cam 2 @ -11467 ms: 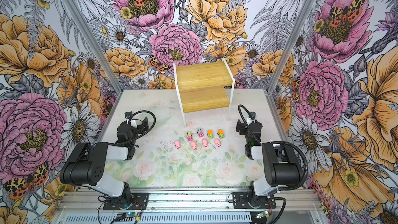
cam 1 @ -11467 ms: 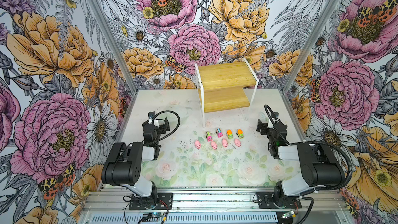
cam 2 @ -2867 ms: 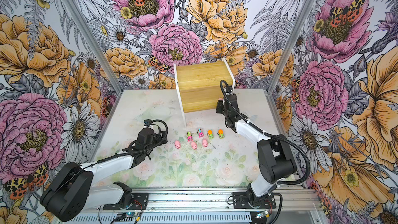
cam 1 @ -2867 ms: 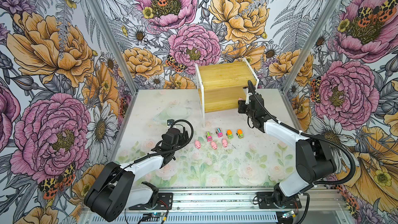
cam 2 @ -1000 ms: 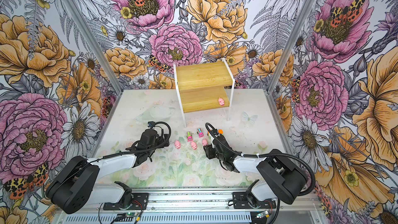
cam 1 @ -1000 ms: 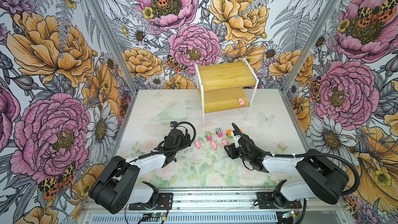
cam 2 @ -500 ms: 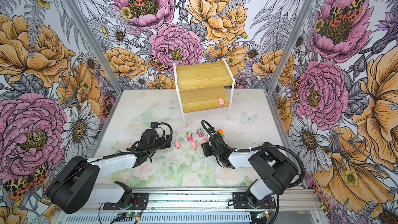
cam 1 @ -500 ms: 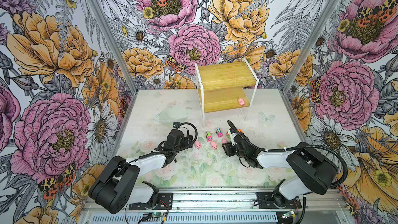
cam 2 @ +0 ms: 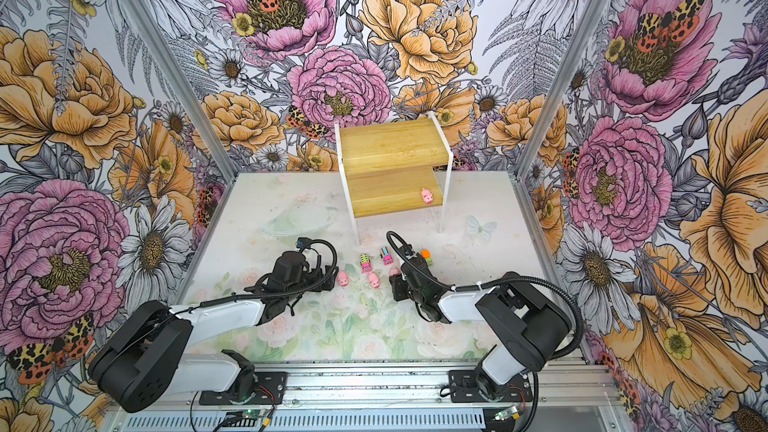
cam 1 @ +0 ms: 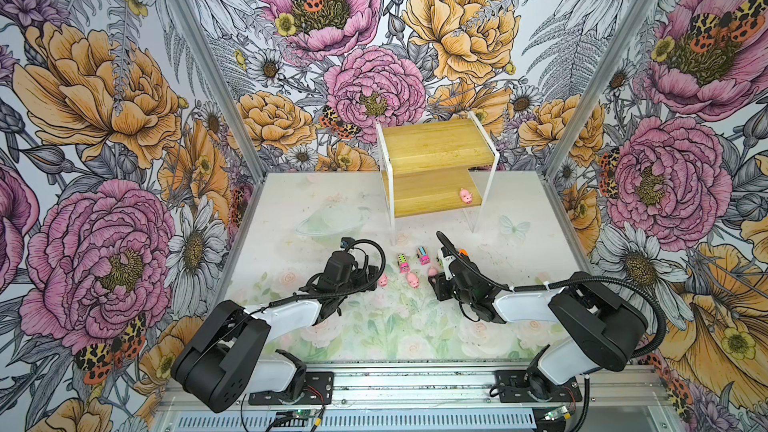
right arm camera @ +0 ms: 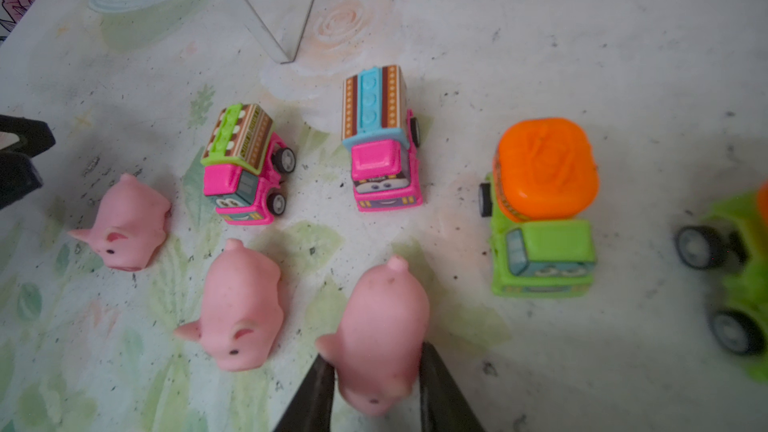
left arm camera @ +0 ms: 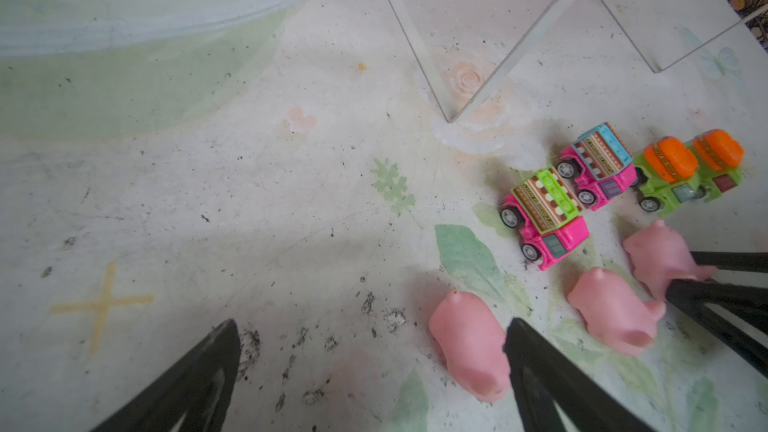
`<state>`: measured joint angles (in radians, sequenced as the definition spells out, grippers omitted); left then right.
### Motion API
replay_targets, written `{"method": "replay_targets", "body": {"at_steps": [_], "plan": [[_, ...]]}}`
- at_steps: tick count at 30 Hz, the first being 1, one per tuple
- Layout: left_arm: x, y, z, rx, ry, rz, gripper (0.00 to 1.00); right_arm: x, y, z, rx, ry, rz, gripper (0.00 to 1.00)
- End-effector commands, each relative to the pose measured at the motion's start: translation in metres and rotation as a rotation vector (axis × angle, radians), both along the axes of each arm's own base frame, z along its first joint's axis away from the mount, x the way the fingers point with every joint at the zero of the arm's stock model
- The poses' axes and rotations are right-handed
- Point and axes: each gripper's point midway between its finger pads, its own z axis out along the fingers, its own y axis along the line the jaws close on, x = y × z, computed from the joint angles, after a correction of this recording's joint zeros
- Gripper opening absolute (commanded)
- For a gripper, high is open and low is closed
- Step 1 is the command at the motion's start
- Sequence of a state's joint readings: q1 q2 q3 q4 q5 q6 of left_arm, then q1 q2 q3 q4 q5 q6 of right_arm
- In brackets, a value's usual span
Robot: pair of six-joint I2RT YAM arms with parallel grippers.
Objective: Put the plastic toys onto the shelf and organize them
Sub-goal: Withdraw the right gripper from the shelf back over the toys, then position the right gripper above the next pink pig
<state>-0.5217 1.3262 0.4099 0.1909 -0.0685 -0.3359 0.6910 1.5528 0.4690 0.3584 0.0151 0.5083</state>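
- Right gripper (right arm camera: 376, 355): tapered black fingers (right arm camera: 440, 392) clamped on soft, rounded pink pig (right arm camera: 382, 317), right end of near row.
- Left gripper (left arm camera: 372, 324): fingers spread; one beside left pig (left arm camera: 469, 347), contact unclear.
- Shelf (cam 1: 432, 147), far centre: smooth bamboo boards, thin white legs; another pig (cam 1: 465, 196) on lower board.

Matt, smooth pink pigs (right arm camera: 245, 305); glossy plastic trucks (right arm camera: 380, 139); light wooden shelf (cam 1: 432, 147).

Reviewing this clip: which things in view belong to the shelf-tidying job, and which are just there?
Job: shelf; pig on its lower board; right tool and its gripped pig; two more table pigs; two pink trucks; two green trucks.
Bystanders: floral table mat; flowered walls; yellow cross on the mat.
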Motion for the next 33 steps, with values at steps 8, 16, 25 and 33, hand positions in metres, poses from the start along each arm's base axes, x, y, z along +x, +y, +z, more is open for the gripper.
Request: {"method": "replay_targets", "body": {"at_steps": [8,16,25,33], "plan": [[-0.002,-0.006,-0.003,0.003,-0.001,-0.035,0.99,0.008,0.007,0.003,0.008,-0.022,-0.013,0.39],[-0.001,-0.005,-0.005,0.010,0.004,-0.030,0.99,0.011,0.002,0.000,-0.015,-0.018,-0.045,0.42],[0.000,-0.005,-0.005,0.015,0.004,-0.025,0.99,0.006,-0.001,0.003,-0.015,-0.020,-0.035,0.31],[0.000,-0.005,-0.006,0.019,0.009,-0.022,0.99,0.001,0.004,0.012,-0.003,-0.021,0.034,0.29]]}}
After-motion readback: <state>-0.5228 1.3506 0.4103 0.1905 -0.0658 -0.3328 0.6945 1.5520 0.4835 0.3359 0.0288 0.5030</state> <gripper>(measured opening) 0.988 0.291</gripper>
